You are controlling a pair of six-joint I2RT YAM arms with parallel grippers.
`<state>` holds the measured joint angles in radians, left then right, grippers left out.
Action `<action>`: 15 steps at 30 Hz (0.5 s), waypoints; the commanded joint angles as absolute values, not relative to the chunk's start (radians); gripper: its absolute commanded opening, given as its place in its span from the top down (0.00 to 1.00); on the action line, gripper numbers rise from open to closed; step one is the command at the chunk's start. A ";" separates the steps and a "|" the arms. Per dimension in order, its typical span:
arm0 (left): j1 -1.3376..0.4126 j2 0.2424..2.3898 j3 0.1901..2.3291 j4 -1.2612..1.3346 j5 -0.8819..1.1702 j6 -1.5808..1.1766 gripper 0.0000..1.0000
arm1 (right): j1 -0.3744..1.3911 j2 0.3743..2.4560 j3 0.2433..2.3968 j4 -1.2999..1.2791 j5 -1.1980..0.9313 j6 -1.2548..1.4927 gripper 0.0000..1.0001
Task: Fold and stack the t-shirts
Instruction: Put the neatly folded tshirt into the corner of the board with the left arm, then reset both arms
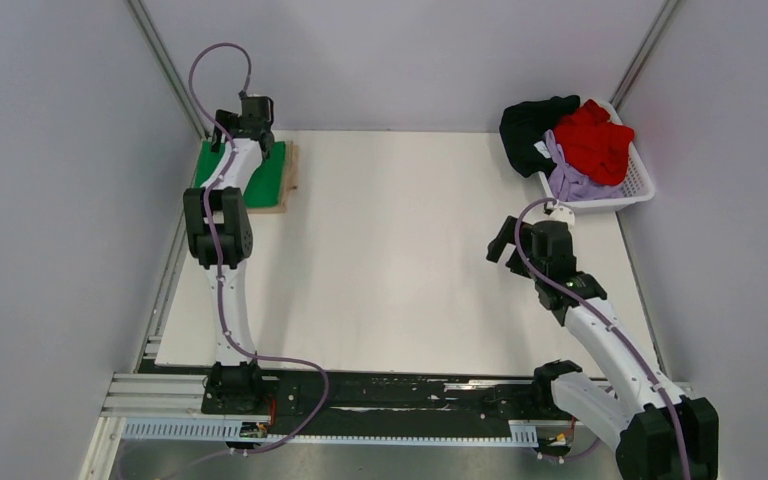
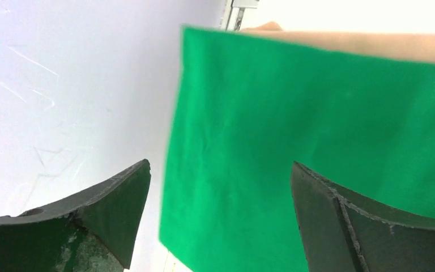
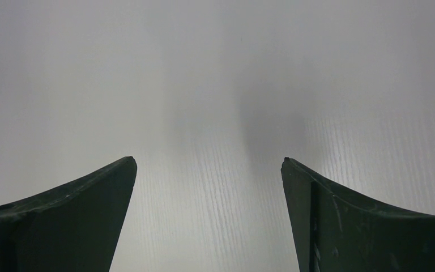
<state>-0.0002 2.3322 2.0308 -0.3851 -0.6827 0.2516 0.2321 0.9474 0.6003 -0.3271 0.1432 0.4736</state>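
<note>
We judge the stacking step nearly done. The bright green folded cloth t-shirt (image 2: 317,141) lies flat on the tan cloth t-shirt (image 2: 374,45), just beneath and ahead of the left tool (image 2: 221,170). Its jaws stand apart and hold nothing; whether they brush the cloth we cannot tell. The right tool (image 3: 209,161), likewise spread and empty, hangs over the bare white surface (image 3: 215,85). The next move calls for it to reach ahead and to its right, into the white plastic basket (image 1: 642,187). There the crumpled black cloth t-shirt (image 1: 530,125), red cloth t-shirt (image 1: 597,138) and lavender cloth t-shirt (image 1: 570,182) lie, and it must pinch one free.
</note>
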 commanded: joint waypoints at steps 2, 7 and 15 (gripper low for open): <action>-0.003 2.227 2.081 -0.434 -0.607 0.049 0.00 | 0.225 0.879 0.627 -0.328 0.177 0.500 0.00; -0.003 2.085 2.036 -0.502 -0.409 -0.118 0.00 | 0.227 0.834 0.618 -0.336 0.173 0.507 0.00; -0.037 1.696 1.638 -0.408 -0.195 -0.373 0.00 | 0.227 0.839 0.607 -0.337 0.106 0.517 0.00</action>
<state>-0.0067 1.9144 1.8278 -0.4721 -0.3058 -0.1940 0.2321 0.8421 0.6003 -0.3458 0.1394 0.4980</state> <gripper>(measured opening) 0.997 0.998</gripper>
